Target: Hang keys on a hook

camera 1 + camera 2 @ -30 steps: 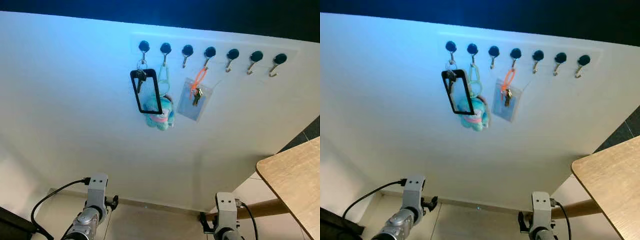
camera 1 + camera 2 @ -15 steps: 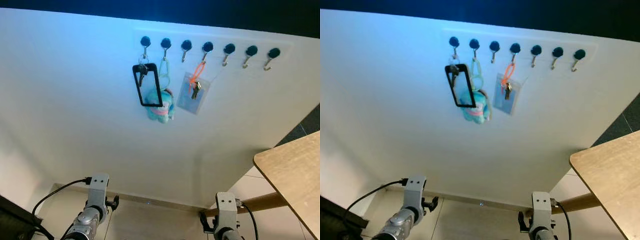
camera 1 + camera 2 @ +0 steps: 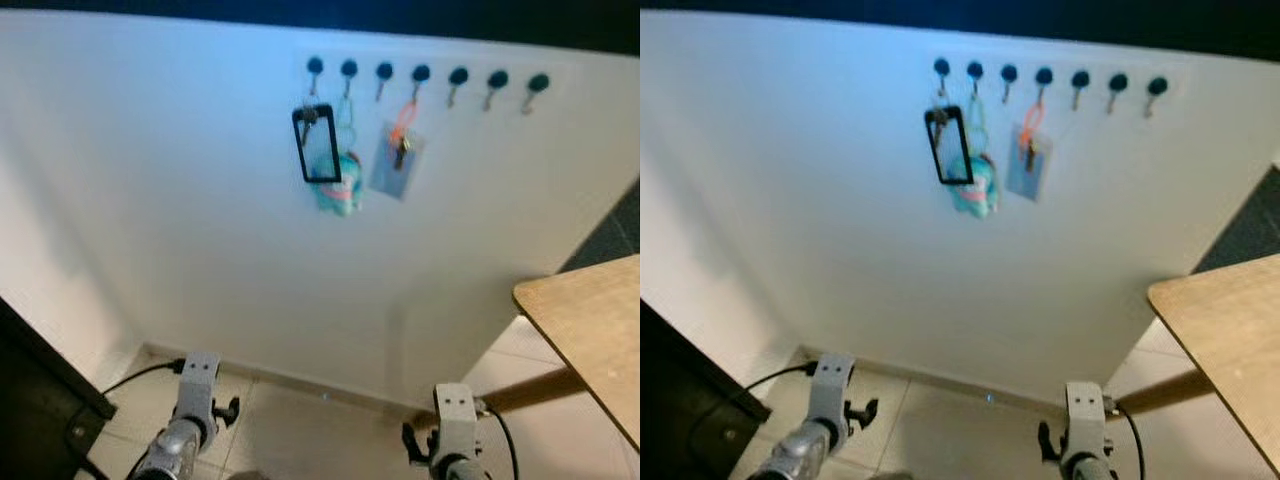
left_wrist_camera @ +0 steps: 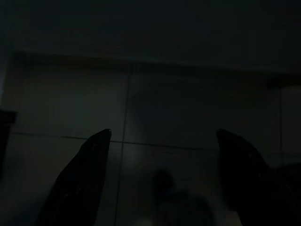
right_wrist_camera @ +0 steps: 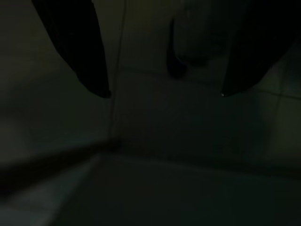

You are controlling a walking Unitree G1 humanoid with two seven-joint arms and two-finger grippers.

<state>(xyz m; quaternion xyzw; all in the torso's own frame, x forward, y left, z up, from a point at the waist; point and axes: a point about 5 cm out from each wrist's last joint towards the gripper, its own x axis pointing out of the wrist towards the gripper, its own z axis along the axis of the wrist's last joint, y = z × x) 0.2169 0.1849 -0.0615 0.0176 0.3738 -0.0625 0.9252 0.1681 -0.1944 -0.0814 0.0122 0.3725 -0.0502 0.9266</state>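
Wall (image 3: 200,200) bears a hook rail (image 3: 425,73) above tiled floor (image 3: 300,420).

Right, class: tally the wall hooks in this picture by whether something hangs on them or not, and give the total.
Hooks with something hanging: 3, holding a black tag, a teal plush and an orange-looped pouch.
Bare hooks: 4, such as the end one.
Total hooks: 7
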